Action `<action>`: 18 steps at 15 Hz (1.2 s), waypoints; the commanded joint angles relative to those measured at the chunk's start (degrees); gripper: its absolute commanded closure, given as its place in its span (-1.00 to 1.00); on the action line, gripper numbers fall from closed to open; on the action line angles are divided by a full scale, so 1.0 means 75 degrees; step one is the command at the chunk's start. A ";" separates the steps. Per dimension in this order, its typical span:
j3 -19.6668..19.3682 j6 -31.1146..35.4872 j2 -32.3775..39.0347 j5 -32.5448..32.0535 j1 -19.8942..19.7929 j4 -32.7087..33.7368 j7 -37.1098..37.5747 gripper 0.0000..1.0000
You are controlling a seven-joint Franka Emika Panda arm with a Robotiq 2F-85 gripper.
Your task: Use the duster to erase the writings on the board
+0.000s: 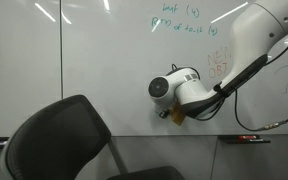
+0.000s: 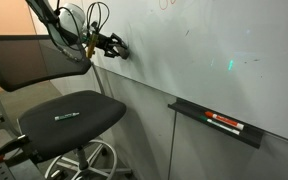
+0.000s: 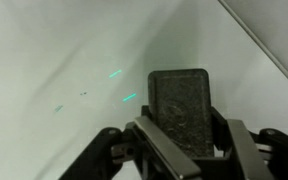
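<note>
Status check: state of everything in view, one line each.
gripper: shut on the duster
duster: held, facing the board; contact unclear
board: green writing not yet erased
chair: green marker on the seat
tray: holds markers

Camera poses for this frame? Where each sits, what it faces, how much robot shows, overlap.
Exterior view: faces the whiteboard head-on from behind the chair; arm enters from the picture's right, gripper at the whiteboard.
Exterior view: beside the whiteboard, looking along it; arm and gripper top-left, chair, marker tray.
Wrist view: behind the fingers, facing the whiteboard; gripper clamps the duster.
Shared: both exterior views show whiteboard, chair, marker tray, gripper.
</note>
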 commanded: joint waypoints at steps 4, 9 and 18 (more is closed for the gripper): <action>0.0526 -0.0150 0.0738 -0.0170 -0.0020 0.0260 0.0050 0.37; 0.0593 -0.0123 0.1098 -0.0352 0.0050 0.0487 -0.0017 0.37; 0.0392 -0.0284 0.1168 -0.1127 -0.0140 0.1018 0.0029 0.37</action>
